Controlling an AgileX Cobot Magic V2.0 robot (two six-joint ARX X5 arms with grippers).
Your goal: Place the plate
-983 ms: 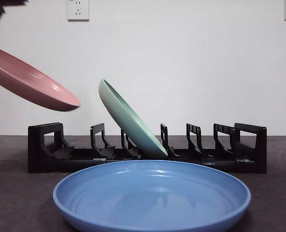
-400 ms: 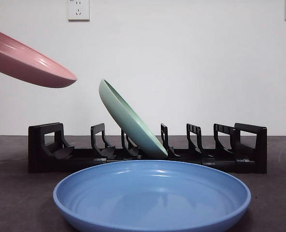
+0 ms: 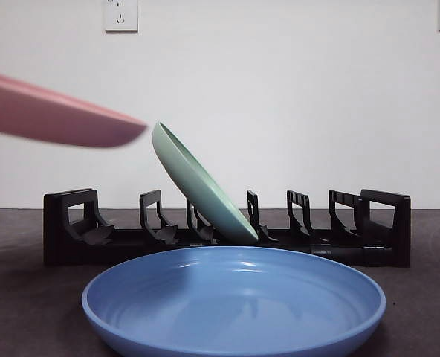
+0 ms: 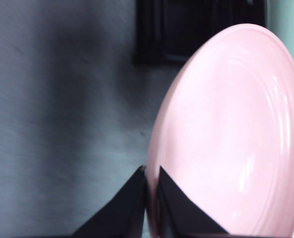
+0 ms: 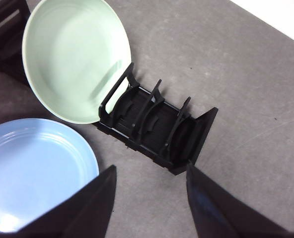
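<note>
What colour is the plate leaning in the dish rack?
Pale green. The leaning plate in the black dish rack shows best in the right wrist view.

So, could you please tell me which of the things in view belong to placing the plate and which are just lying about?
Part of the job:
- pink plate, gripped at its rim by the left gripper
- blue plate, flat on the table

Just lying about:
- green plate, leaning in the rack
- black dish rack, with free slots
- right gripper, open, holding nothing
</note>
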